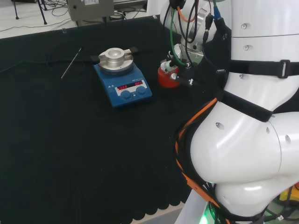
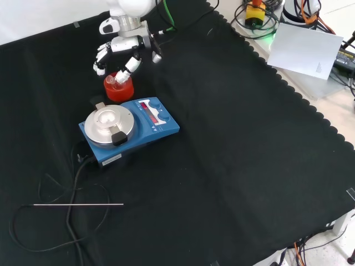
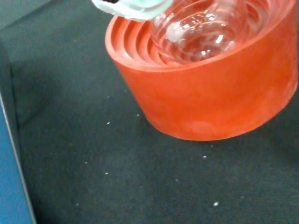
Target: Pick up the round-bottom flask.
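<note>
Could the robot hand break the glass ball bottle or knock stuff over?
Maybe. The round-bottom flask is clear glass sitting in the red ribbed stand, so the hand above it could slip on it or lift the stand along too. The blue stirrer plate stands close beside the stand, so a swinging flask might bump it.

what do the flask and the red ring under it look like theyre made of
Flask: clear glass by the look, see-through with sharp bright glints. Red ring: matt, probably rubber or soft plastic, dull even surface with stepped ribs inside.
</note>
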{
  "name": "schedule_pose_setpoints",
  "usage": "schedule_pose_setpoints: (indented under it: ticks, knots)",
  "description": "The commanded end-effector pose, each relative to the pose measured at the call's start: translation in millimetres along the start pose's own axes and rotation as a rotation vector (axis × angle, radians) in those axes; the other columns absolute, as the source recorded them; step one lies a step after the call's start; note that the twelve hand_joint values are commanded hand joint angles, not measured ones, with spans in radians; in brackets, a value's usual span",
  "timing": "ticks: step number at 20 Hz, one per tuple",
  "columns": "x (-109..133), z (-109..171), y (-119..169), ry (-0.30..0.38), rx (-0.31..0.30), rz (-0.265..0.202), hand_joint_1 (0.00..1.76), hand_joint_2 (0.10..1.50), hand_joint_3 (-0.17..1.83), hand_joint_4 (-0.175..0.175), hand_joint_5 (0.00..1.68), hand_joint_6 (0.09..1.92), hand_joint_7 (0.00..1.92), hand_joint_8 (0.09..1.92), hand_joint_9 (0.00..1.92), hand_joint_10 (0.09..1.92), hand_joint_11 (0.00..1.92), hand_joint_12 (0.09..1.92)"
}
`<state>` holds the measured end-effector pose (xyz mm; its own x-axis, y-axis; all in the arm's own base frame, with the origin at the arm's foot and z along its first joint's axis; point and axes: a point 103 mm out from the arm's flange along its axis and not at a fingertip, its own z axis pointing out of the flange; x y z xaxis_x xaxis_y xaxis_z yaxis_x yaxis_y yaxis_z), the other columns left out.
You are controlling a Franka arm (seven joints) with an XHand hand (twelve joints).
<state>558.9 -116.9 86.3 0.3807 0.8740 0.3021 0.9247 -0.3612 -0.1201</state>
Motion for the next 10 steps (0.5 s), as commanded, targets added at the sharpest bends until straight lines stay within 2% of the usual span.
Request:
schedule_pose_setpoints:
  ticks: [1,10]
  knots:
    - [6.8,4.2,-0.9,-0.002,-0.010,-0.007,0.93,0.95,-0.17,-0.048,0.53,0.68,0.42,0.67,0.58,0.65,0.19,1.32]
    - [8.9,13.2,5.3,0.002,0.004,0.001,0.94,0.95,-0.17,-0.039,0.62,0.72,0.44,0.67,0.59,0.65,0.20,1.32]
